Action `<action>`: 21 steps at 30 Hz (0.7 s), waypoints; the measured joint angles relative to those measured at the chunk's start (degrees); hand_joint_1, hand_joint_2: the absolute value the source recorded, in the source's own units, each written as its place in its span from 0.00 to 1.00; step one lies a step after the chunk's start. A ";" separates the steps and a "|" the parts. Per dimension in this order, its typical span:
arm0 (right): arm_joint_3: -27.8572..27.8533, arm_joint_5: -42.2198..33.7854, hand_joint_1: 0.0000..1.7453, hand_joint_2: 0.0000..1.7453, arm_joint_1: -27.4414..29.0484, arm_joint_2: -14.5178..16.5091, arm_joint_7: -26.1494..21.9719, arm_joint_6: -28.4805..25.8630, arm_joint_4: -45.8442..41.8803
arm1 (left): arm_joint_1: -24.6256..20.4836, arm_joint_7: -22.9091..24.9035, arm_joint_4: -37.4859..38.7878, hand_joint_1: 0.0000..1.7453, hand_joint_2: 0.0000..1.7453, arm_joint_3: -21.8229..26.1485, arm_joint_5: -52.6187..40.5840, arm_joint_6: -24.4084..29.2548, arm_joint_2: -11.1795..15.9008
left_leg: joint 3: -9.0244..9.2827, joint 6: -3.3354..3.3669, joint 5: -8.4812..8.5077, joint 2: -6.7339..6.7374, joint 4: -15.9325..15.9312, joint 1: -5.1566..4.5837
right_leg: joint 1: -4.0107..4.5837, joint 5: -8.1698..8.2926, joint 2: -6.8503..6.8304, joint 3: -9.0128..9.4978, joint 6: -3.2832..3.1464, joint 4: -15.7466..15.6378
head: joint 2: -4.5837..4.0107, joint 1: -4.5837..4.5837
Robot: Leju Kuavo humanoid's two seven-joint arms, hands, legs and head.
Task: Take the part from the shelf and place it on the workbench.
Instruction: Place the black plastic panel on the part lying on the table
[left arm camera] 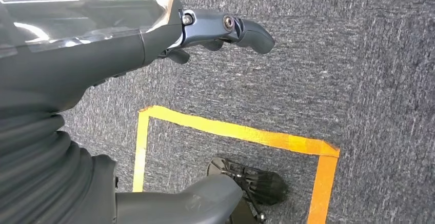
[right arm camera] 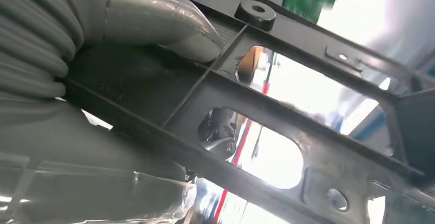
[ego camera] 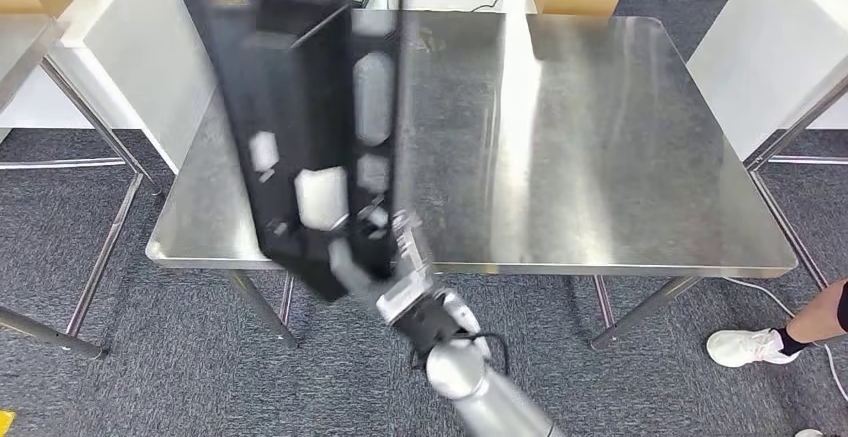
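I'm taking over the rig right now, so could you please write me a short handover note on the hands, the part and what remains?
Right hand: grips the black plastic part at its lower end, holding it above the near left of the steel workbench.
Left hand: holds nothing, hanging over the grey carpet.
Done: part is off the shelf and at the workbench.
Left: lower it onto the workbench and release.

Steel workbench (ego camera: pixel 600 157) stands on grey carpet (ego camera: pixel 150 377); orange tape (left arm camera: pixel 231 130) lies on the carpet.

No lettering is legible anywhere (the embossed marks on the part (right arm camera: pixel 115 93) are unclear).
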 joint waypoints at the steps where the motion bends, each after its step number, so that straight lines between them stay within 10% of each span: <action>1: -1.86 1.65 1.00 1.00 -0.47 -0.10 0.84 -1.46 0.10 | 0.00 0.00 0.00 0.00 1.00 0.01 -0.03 -0.08 -0.04 | 0.03 0.05 -0.01 0.02 -0.01 -0.05 | -0.02 -0.04 0.00 0.09 0.04 -0.15 | 0.00 -0.01; 21: -26.48 12.92 1.00 1.00 -6.46 -5.15 5.78 -13.20 11.00 | 0.18 -0.87 0.00 0.00 1.00 -1.01 -3.77 -4.74 -0.04 | 0.27 0.38 0.20 -0.19 0.01 0.09 | -0.08 0.32 -0.29 0.40 0.67 -0.32 | 0.00 -0.01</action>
